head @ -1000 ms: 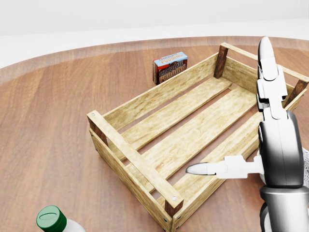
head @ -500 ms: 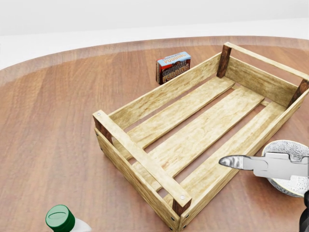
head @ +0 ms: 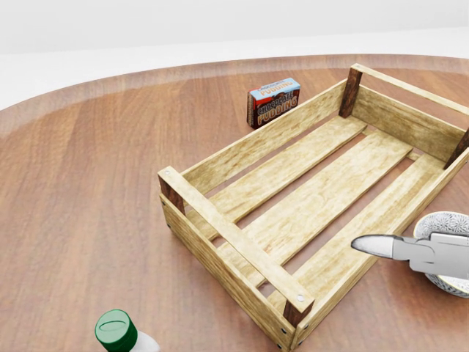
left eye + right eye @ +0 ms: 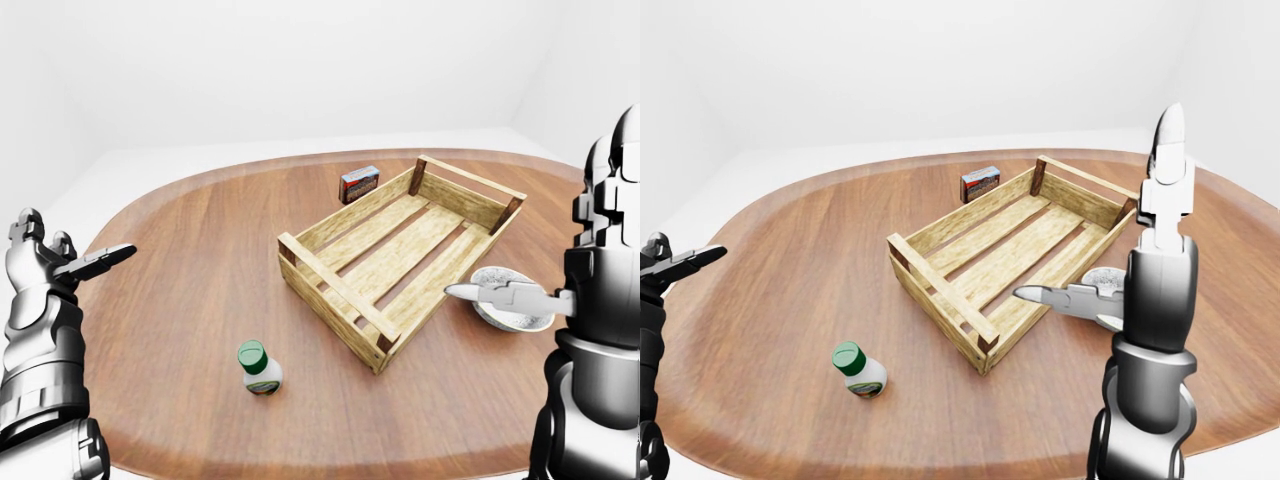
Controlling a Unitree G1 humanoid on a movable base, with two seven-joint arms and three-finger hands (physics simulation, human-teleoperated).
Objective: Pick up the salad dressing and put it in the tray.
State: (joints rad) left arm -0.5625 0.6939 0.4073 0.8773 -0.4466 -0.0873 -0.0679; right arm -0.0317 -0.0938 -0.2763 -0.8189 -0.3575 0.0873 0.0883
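salad dressing (image 4: 259,368) upright, alone | tray (image 4: 400,257) empty | pudding box (image 4: 359,184), bowl (image 4: 510,298) beside tray | both hands' fingers spread

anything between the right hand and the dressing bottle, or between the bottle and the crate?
The wooden crate lies between the right hand and the salad dressing bottle in the left-eye view. Between bottle and crate only bare table shows, though the bottle must clear the crate's near wall.

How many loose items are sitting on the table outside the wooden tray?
3. The salad dressing stands below-left of the tray in the left-eye view, the pudding box above it, the bowl to its right, partly behind the right hand.
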